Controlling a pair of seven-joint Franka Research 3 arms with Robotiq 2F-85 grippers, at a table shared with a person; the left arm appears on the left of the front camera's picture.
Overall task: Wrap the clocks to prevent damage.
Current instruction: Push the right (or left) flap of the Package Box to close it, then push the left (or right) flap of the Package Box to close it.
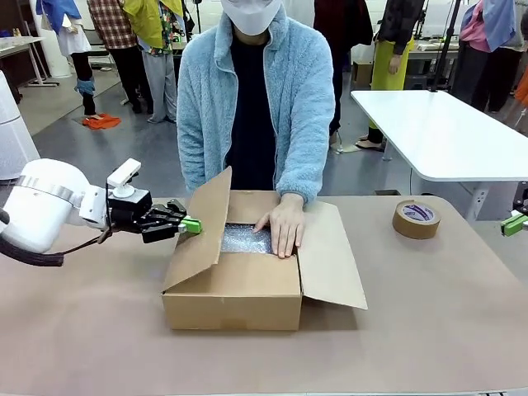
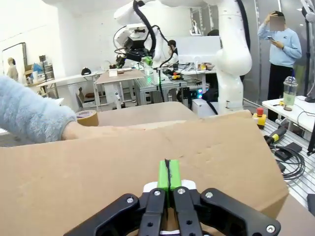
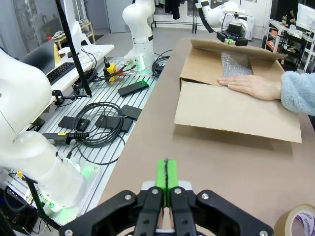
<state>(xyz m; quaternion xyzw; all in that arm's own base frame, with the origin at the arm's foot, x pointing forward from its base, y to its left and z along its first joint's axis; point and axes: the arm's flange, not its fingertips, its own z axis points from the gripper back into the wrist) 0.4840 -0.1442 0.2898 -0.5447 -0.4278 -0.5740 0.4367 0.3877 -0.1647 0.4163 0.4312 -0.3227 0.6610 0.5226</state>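
With the wrapped clocks (image 1: 243, 239) lying in the box (image 1: 231, 305) under the person's hand (image 1: 283, 227), push the raised left flap (image 1: 198, 247) gently inward using the clenched, empty left gripper (image 1: 191, 224), leaving the clenched right gripper (image 3: 166, 178) well apart

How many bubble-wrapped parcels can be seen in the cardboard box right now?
1. The bubble-wrap parcel lies inside the cardboard box, partly under the person's hand. Others may be hidden beneath it.

Brown cardboard box (image 1: 231, 307) — whitish bubbled parcel (image 1: 243, 239) — pale-blue fleecy sleeve (image 1: 309, 140).
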